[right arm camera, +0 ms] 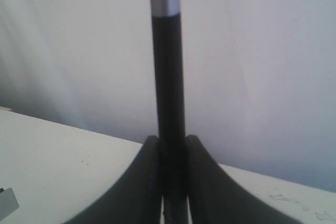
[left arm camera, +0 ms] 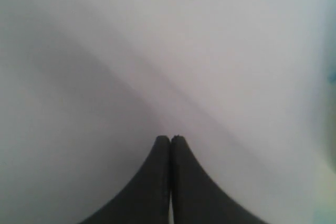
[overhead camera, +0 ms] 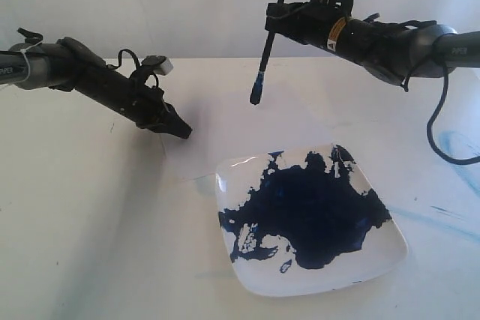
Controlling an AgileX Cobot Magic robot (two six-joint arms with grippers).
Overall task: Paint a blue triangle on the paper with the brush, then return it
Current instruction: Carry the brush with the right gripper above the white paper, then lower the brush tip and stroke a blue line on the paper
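Right hand (overhead camera: 271, 16) (right arm camera: 172, 141), in the upper middle of the exterior view, is clamped on the black handle of the brush (overhead camera: 265, 54) (right arm camera: 168, 66). Its two dark fingers press the shaft from either side in the right wrist view. Left hand (overhead camera: 183, 131) (left arm camera: 170, 139) sits left of centre, angled down toward the counter (overhead camera: 90, 222) with its fingers pressed together on nothing, tips meeting in the left wrist view.

The white counter fills the lower frame. A square white plate (overhead camera: 247, 166) rests on it at the lower right, and a ragged dark-blue paint pool (overhead camera: 315, 211) covers most of the plate's middle. Pale blue smears (overhead camera: 439, 219) mark the counter at the right edge, beside the plate.

The brush hangs nearly upright in the air, slightly tilted, above the plate's far left corner in the frame and clear of the counter. Its blue-stained bristle tip (overhead camera: 256, 96) points down. A silver band (right arm camera: 165, 6) rings the handle.
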